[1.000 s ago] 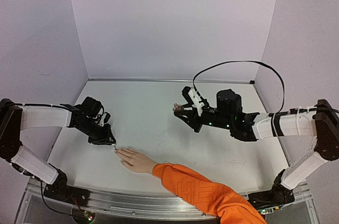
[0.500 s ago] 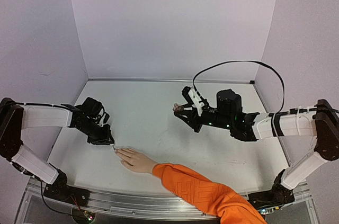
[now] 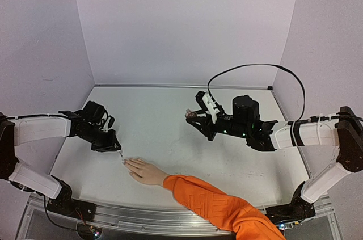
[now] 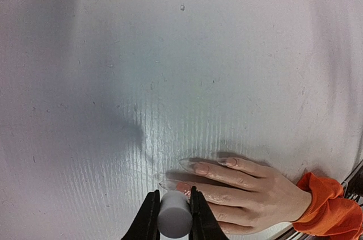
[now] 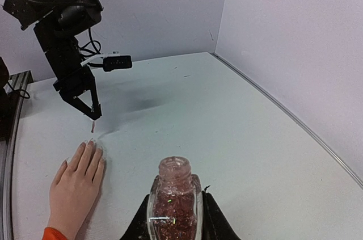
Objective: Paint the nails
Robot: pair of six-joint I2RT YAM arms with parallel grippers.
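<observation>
From above I see the left gripper (image 3: 116, 150) at about 8 o'clock on the table (image 3: 159, 109), its jaws clamped on a pale grey brush cap (image 4: 173, 215). It sits right at the nails (image 4: 187, 188) of the hand (image 3: 144, 172); I cannot tell whether the brush touches them. The hand lies flat near 6 o'clock, fingers pointing toward 10 o'clock, orange sleeve (image 3: 215, 206) trailing to 5 o'clock. At 2 o'clock from the hand, well apart, the right gripper (image 5: 173, 220) is clamped on 1 uncapped, upright bottle (image 5: 173, 200) of pink glitter polish.
</observation>
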